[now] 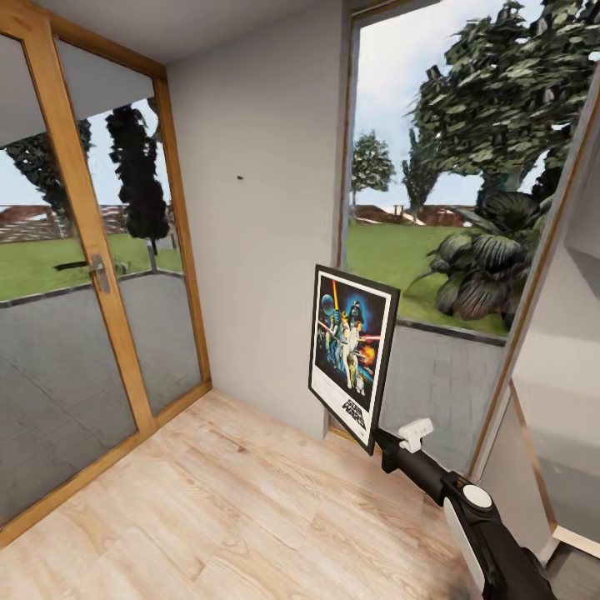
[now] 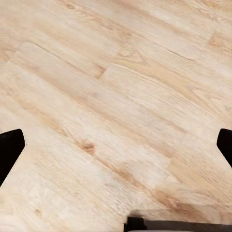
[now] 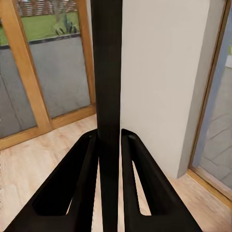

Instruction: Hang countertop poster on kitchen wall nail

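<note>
One poster [image 1: 352,355] stands upright, long axis vertical, artwork facing the camera.

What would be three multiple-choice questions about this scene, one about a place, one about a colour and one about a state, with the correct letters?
1. Where is the nail? A) on the grey wall B) on the door frame C) on the floor
2. What colour is the poster frame? A) white B) black C) gold
3. How is the right gripper? A) open, empty B) shut on the poster C) resting on the floor

Answers: 1 A, a dark speck on the plain wall; 2 B, its outer edge is black; 3 B, both fingers press the poster's edge in the right wrist view.
</note>
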`<state>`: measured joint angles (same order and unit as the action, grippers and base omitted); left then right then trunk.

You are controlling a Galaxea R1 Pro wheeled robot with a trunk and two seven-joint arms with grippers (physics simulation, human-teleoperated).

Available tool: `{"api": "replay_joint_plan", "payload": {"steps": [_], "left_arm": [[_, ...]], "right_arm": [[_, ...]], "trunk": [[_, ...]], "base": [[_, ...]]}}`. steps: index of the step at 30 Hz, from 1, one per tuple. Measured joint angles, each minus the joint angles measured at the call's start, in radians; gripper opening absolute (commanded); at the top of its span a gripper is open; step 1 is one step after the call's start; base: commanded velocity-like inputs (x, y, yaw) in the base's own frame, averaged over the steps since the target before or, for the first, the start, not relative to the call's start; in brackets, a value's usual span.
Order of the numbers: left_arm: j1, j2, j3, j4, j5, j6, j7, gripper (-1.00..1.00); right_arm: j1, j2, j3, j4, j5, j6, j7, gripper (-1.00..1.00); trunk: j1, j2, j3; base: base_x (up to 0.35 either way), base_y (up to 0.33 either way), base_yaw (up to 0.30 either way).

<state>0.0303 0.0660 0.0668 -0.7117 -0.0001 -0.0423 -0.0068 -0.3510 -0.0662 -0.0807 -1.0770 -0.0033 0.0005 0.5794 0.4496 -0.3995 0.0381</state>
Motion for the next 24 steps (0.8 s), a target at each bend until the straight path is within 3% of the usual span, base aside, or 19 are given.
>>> {"api": "replay_joint_plan", "payload": {"steps": [12, 24], "left_arm": [[0.0, 0.0, 0.0, 0.001, 0.0, 0.0, 0.0, 1.0], [0.0, 0.001, 0.002, 0.0, 0.0, 0.0, 0.0, 1.0]], "right_arm": [[0.0, 0.0, 0.0, 0.002, 0.0, -0.001, 0.0, -1.0], [0.0, 0.0, 0.0, 0.001, 0.0, -0.003, 0.0, -1.0]], "trunk": [[0.0, 0.0, 0.0], [0.0, 0.0, 0.0]], "base": [[0.028, 0.294, 0.0], [0.198, 0.292, 0.0]]}}
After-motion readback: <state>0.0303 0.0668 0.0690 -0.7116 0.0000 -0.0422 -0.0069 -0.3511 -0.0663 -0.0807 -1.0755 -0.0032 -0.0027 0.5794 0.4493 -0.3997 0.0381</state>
